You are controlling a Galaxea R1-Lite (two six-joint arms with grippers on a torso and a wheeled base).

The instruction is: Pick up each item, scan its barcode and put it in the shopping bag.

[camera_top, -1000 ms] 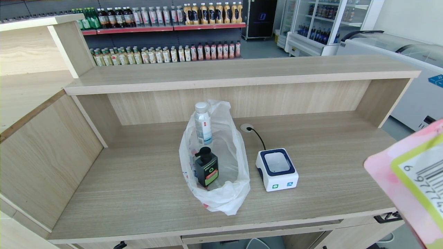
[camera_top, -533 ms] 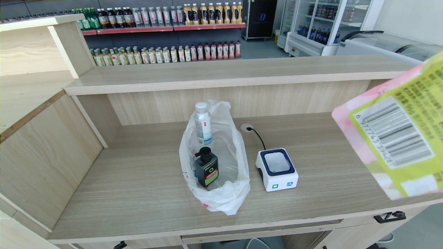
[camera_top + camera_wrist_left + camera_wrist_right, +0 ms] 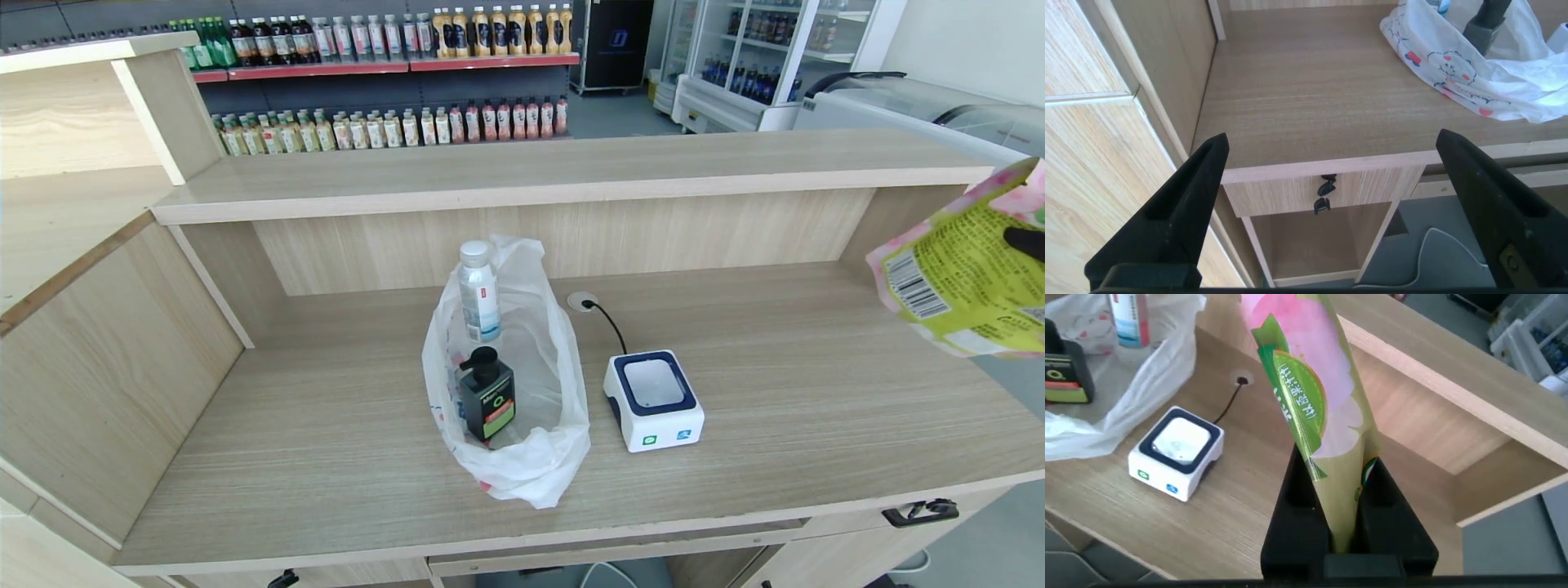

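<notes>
I hold the pouch [image 3: 963, 269] clamped by one edge in my right gripper [image 3: 1337, 483], above the counter [image 3: 816, 367], well right of the scanner [image 3: 653, 400]; it looks light, floppy, slippery. Left gripper [image 3: 1331, 167] gapes.

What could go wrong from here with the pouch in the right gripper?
The right gripper pinches the pouch by one end; the floppy pack could slip or sag.
Its barcode faces the head camera, and the scanner window faces up, so the scan may fail unless the pouch is turned.
The shopping bag sits right beside the scanner with two bottles inside; a low pass could snag it or tip them.
</notes>
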